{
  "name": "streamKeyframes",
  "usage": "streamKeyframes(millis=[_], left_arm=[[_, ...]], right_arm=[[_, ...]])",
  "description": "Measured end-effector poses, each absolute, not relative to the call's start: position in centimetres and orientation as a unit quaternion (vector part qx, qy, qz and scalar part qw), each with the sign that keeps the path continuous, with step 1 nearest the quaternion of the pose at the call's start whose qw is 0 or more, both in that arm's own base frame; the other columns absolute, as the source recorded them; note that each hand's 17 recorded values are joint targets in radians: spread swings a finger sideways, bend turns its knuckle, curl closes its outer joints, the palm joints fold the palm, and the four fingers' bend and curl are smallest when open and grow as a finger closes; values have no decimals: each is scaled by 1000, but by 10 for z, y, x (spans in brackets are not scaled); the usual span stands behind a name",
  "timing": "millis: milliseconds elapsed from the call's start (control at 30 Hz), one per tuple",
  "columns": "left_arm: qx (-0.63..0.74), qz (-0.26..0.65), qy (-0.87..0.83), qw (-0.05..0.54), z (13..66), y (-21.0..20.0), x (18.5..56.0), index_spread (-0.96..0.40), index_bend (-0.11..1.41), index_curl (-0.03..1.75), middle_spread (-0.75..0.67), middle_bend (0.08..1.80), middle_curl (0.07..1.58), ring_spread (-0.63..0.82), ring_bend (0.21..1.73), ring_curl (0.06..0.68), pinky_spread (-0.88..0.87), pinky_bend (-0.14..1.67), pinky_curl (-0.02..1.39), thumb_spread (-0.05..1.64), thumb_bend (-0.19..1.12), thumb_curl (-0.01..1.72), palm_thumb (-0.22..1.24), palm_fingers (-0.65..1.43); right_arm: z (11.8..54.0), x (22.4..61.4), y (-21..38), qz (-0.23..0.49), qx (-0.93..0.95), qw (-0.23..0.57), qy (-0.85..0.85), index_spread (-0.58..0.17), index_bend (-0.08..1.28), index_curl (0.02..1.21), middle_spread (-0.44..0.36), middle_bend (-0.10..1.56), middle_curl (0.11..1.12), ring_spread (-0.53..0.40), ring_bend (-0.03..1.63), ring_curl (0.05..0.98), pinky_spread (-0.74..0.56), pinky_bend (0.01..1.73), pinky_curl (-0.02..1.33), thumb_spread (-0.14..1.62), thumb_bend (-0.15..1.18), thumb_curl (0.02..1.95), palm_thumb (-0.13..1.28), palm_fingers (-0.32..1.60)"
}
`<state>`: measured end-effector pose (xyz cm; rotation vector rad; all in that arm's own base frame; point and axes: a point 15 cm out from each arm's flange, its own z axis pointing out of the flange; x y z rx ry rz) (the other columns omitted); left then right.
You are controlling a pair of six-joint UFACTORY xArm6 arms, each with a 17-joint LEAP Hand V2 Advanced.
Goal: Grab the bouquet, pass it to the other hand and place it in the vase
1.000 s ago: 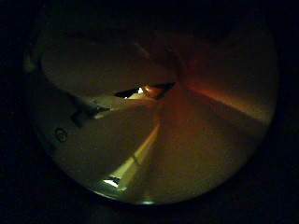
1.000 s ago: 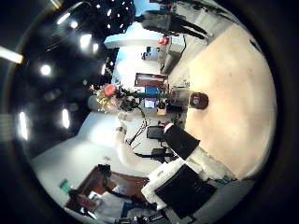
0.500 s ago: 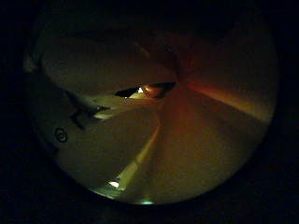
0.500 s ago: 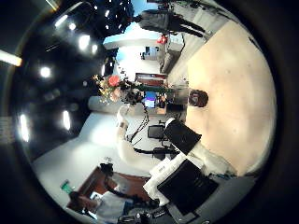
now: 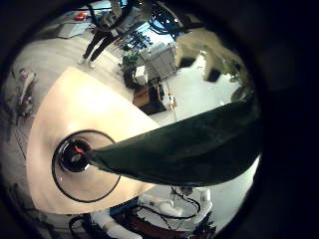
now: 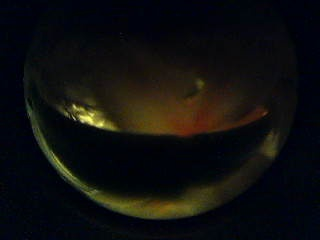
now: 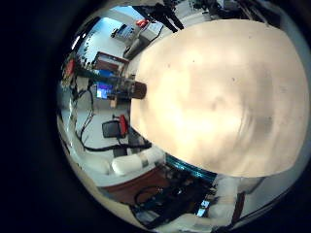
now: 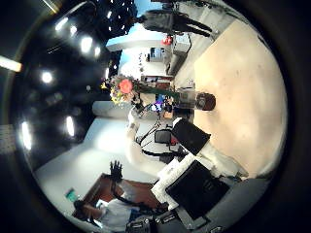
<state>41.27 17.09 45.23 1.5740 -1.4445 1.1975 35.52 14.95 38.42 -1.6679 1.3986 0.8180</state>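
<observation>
Left little finger side palm view: bouquet (image 5: 179, 149) stems end over vase (image 5: 85, 164).

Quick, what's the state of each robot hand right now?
Left robot hand: cannot be told; the bouquet lies close across its palm.
Right robot hand: cannot be told; nothing close to its palm.

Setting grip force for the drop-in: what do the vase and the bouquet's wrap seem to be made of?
The vase looks like clear glass, possibly plastic, because the tabletop shows through its round wall and its rim is thin and glossy. The bouquet wrap looks like matte paper or fabric, a smooth, dull cone without glare. Which of the two it is stays uncertain.
</observation>
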Motion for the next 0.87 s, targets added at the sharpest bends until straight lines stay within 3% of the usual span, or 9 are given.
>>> streamKeyframes(millis=[133, 300, 467, 867], left_arm=[[626, 448, -545, 333, 439, 188, 401, -111, 5, 723, 489, 137, 521, 603, 626, 197, 678, 483, 235, 846, -60, 425, 89, -417], [646, 445, -523, 332, 432, 209, 378, -20, 37, 522, 582, 132, 415, 700, 553, 165, 790, 411, 189, 822, -43, 389, 65, -353], [677, 391, -523, 338, 408, 220, 343, 6, 64, 379, 611, 132, 329, 738, 502, 150, 842, 363, 158, 807, -39, 368, 54, -305], [706, 420, -483, 303, 415, 209, 256, 8, 106, 202, 619, 146, 205, 751, 426, 142, 859, 305, 126, 817, -35, 343, 59, -210]], right_arm=[[384, 355, 150, 323, -660, 397, 549, -349, 187, 325, 16, 204, 344, 114, 512, 210, 368, 422, 251, 1046, -23, 446, 637, 322], [386, 355, 150, 322, -666, 400, 542, -341, 185, 332, 14, 197, 344, 103, 509, 206, 375, 408, 243, 1044, -24, 448, 646, 347], [387, 352, 149, 320, -673, 401, 533, -335, 186, 338, 13, 195, 343, 93, 504, 202, 379, 400, 237, 1043, -24, 448, 647, 373], [376, 345, 143, 331, -684, 410, 505, -339, 189, 354, -2, 194, 343, 65, 492, 193, 389, 380, 223, 1034, -21, 460, 673, 415]])
